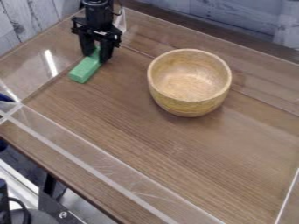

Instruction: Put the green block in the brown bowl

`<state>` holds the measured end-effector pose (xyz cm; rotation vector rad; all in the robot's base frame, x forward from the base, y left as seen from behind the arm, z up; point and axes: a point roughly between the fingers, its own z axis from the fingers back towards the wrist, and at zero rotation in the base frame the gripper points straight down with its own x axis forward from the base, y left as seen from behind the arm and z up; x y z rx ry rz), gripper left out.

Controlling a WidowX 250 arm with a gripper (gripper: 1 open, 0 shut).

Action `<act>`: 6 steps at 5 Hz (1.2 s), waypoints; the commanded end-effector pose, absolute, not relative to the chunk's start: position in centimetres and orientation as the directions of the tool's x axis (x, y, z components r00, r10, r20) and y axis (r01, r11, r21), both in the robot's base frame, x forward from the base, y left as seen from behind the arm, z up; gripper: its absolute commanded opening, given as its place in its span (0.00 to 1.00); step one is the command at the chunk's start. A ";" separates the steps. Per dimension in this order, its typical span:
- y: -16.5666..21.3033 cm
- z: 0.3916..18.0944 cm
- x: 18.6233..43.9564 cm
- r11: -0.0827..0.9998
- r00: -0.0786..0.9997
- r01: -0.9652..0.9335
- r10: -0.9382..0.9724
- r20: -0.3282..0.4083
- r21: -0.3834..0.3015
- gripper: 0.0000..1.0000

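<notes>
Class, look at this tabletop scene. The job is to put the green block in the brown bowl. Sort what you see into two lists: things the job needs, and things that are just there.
Needed for the job:
green block
brown bowl
claw

Just there:
wooden table
clear wall around the table

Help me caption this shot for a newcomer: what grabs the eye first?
The brown bowl, pale, round and empty, sits right of centre on the dark wooden table. At the far left, the bright green block lies flat on the table, and the black gripper points straight down over its far end, jaws on either side of it.
</notes>
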<state>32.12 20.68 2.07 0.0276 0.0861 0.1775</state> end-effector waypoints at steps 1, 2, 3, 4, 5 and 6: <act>20.3 3.1 32.2 0.984 0.981 -0.180 0.181 -0.066 0.016 0.00; 19.9 4.0 32.3 0.984 0.982 -0.180 0.179 -0.056 0.003 0.00; 19.5 5.0 32.4 0.984 0.983 -0.178 0.177 -0.043 -0.011 0.00; 19.2 5.8 32.5 0.984 0.984 -0.175 0.175 -0.032 -0.023 0.00; 18.8 6.5 32.6 0.984 0.985 -0.173 0.172 -0.022 -0.035 0.00; 18.5 7.5 32.8 0.984 0.986 -0.169 0.169 -0.008 -0.049 0.00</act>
